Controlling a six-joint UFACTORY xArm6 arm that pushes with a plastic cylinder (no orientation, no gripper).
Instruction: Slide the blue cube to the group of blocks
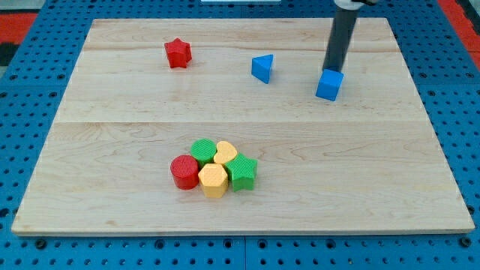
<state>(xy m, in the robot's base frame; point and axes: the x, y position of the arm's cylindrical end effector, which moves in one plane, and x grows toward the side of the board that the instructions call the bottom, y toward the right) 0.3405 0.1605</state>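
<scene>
The blue cube (329, 85) sits on the wooden board at the view's upper right. My tip (331, 69) is right behind it, touching or nearly touching its top edge. The group of blocks lies at the view's lower middle: a red cylinder (184, 172), a green block (202, 151), a yellow heart (225, 153), a yellow hexagon (213, 180) and a green star (242, 172), all packed together.
A blue triangular block (262, 67) lies left of the cube. A red star (178, 52) lies at the view's upper left. The wooden board (112, 150) rests on a blue pegboard surface.
</scene>
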